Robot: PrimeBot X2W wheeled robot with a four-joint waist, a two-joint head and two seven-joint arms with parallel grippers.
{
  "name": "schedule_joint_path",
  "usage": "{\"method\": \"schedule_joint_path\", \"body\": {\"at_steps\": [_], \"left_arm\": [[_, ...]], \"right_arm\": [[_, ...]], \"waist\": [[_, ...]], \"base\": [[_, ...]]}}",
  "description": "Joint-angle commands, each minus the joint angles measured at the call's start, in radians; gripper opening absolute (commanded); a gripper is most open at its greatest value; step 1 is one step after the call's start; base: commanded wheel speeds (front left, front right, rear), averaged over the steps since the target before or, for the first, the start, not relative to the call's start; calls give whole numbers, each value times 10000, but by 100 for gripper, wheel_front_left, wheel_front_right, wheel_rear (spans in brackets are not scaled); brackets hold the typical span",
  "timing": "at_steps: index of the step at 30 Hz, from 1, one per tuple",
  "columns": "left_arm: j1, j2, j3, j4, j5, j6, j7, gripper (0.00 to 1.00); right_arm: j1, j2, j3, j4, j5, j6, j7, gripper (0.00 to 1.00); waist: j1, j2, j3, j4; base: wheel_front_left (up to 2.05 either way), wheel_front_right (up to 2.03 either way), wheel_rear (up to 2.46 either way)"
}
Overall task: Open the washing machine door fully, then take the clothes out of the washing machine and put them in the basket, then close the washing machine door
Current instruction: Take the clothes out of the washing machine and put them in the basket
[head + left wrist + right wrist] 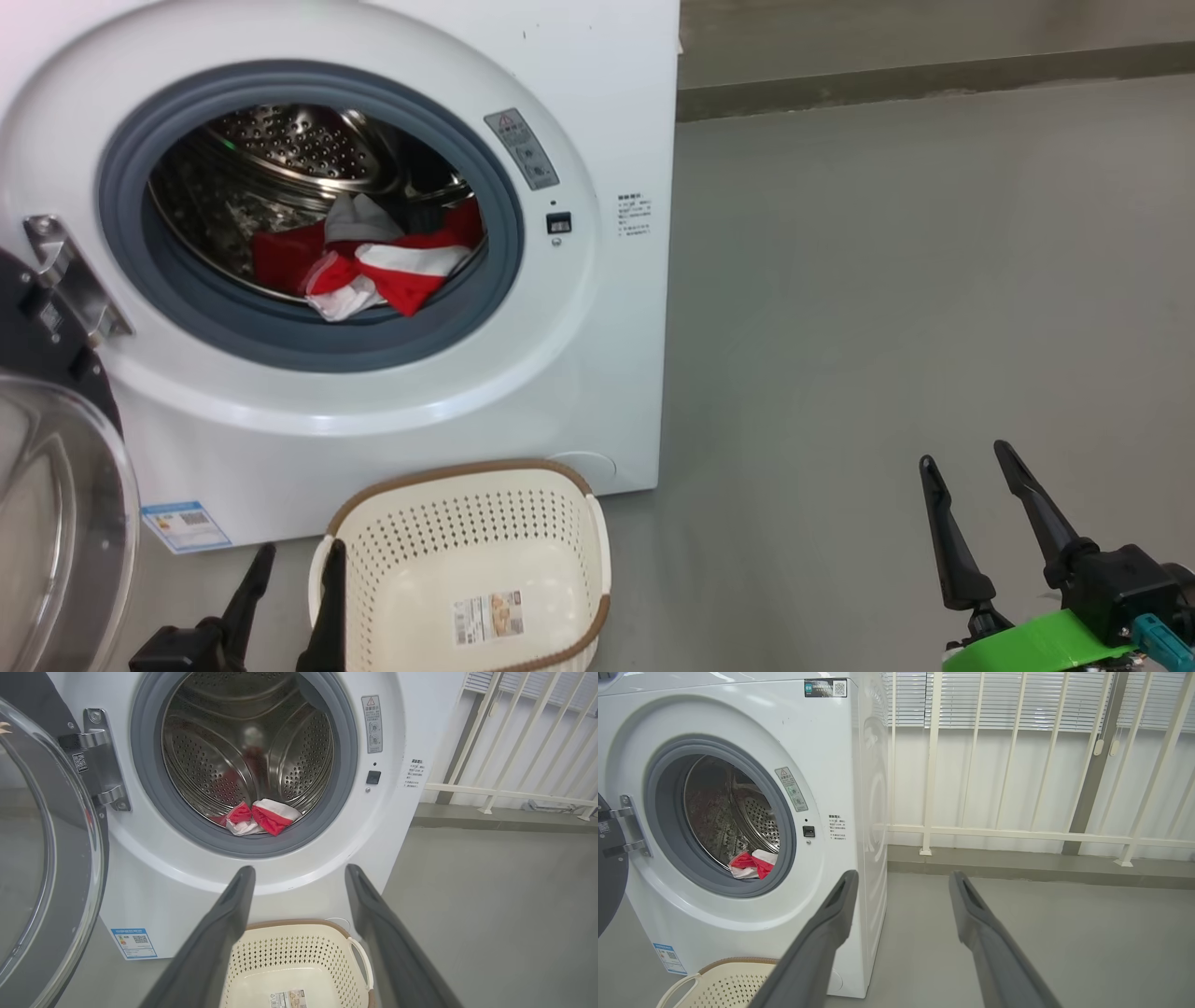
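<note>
The white washing machine (597, 112) (420, 718) (822, 742) stands with its door (56, 523) (42, 868) swung open to the left. Red and white clothes (373, 261) (259, 817) (752, 864) lie at the front of the steel drum, by the grey rubber ring. The cream basket (471, 523) (299, 947) (721, 984) sits on the floor in front of the machine, with nothing but a sticker on its floor. My left gripper (297, 560) (299, 877) is open at the basket's left rim. My right gripper (966, 462) (901, 879) is open over the floor, far to the right.
Grey floor (887, 280) stretches out to the right of the machine. A white railing (1017, 830) and a low kerb (934, 79) run along the back. The door's metal hinge (70, 280) juts out at the opening's left side.
</note>
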Motion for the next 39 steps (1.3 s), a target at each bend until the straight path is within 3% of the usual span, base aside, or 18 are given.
{"method": "schedule_joint_path", "body": {"at_steps": [1, 14, 39], "left_arm": [[-430, 163, 364, -193, 61, -12, -120, 100], [-413, 43, 760, -669, -224, -50, -120, 100], [-452, -110, 690, -510, 22, -37, -120, 100]], "right_arm": [[-261, -101, 221, -259, -9, 65, -65, 100], [-352, -99, 261, -211, 23, 65, -65, 100], [-581, -111, 432, -230, 47, 65, -65, 100]], "waist": [[0, 0, 24, 18], [0, 0, 164, 46], [0, 0, 281, 71]], "base": [[211, -216, 5], [143, -143, 0], [5, -5, 0]]}}
